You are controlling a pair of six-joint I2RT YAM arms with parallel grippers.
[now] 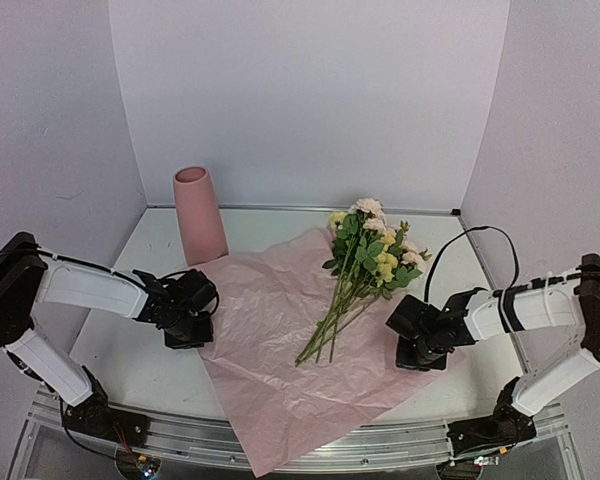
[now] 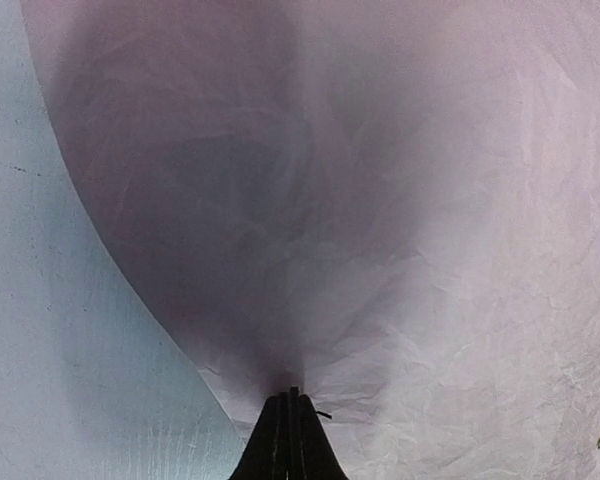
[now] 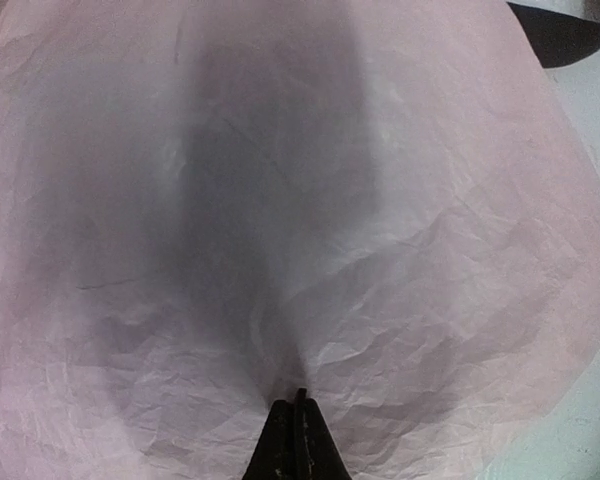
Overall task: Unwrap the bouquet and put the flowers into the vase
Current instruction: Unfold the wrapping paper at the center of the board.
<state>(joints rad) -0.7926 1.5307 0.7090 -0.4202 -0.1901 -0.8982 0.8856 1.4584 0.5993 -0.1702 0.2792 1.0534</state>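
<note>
Both our left pincer [image 2: 292, 398] and right pincer [image 3: 300, 402] pinch the paper [image 1: 265, 325]; tugging it unevenly could tear it or scatter the flowers [image 1: 370, 255]

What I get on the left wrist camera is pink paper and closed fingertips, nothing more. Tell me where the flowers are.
Observer: The flowers lie unwrapped on the spread paper, blooms toward the far side, stems pointing to the near left.
Operator: Give me the vase.
Observer: The vase stands upright at the far left, by the paper's far left edge.
Operator: Now the right gripper.
Observer: The right gripper is shut, pinching the paper's right side; creases fan out from its tips.
</note>
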